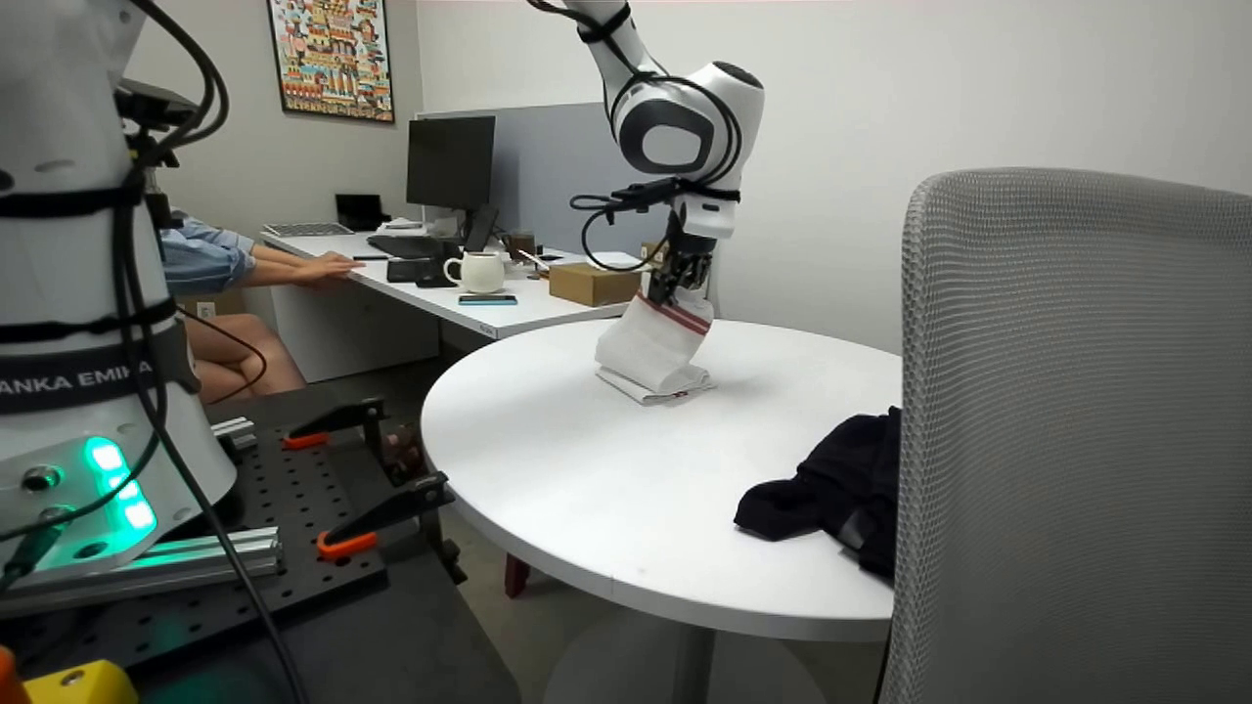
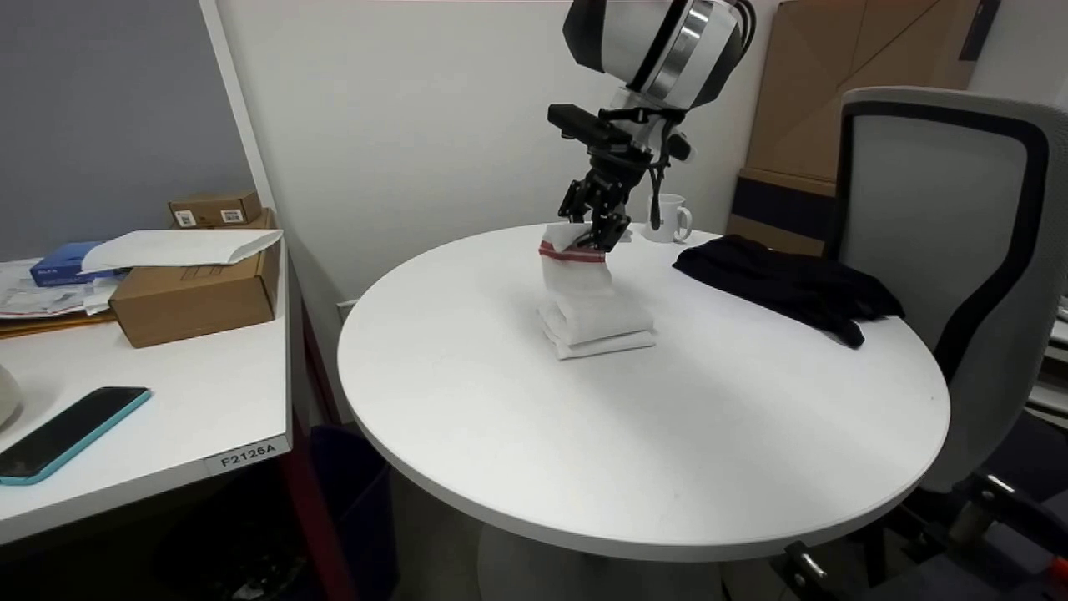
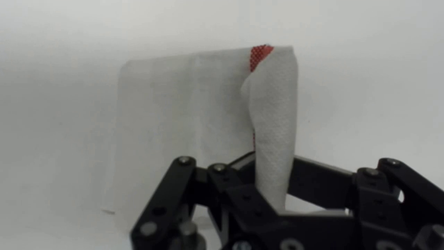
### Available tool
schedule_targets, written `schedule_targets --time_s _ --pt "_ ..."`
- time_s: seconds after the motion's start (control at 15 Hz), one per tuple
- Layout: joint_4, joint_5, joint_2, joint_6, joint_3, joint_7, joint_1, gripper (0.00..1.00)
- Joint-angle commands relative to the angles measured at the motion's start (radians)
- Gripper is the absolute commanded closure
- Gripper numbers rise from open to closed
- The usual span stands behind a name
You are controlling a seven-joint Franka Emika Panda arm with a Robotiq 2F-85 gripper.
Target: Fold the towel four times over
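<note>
The towel is white with red stripes near one edge. It shows in both exterior views (image 1: 650, 342) (image 2: 594, 315) as a folded stack on the round white table (image 2: 667, 467), with its striped end raised. My gripper (image 1: 679, 284) is shut on that raised end and holds it above the stack; the gripper also shows in an exterior view (image 2: 591, 227). In the wrist view, a lifted fold of the towel (image 3: 274, 104) runs between the fingers (image 3: 273, 170), and the flat folded part lies to its left. The fingertips are partly hidden by the cloth.
A black cloth (image 1: 831, 484) (image 2: 784, 284) lies on the table beside a grey mesh chair (image 1: 1066, 411). A white mug (image 2: 669, 219) stands behind the gripper. A desk (image 2: 209, 376) with boxes, papers and a phone adjoins the table; a person sits behind it.
</note>
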State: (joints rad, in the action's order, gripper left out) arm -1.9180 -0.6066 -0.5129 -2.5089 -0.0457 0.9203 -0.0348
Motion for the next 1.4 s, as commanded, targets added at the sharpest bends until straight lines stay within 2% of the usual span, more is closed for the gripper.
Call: schedule_targets --time_s 0.0,0.93,1.33 --pt "0.011 -0.058 -0.014 -0.069 0.003 -0.011 0.007 1.00" --pt "0.020 -0.005 -0.131 -0.245 0.069 0.125 0.076 1.00" --pt "-0.046 0.018 -0.112 -0.258 0.032 0.080 0.117 1.00"
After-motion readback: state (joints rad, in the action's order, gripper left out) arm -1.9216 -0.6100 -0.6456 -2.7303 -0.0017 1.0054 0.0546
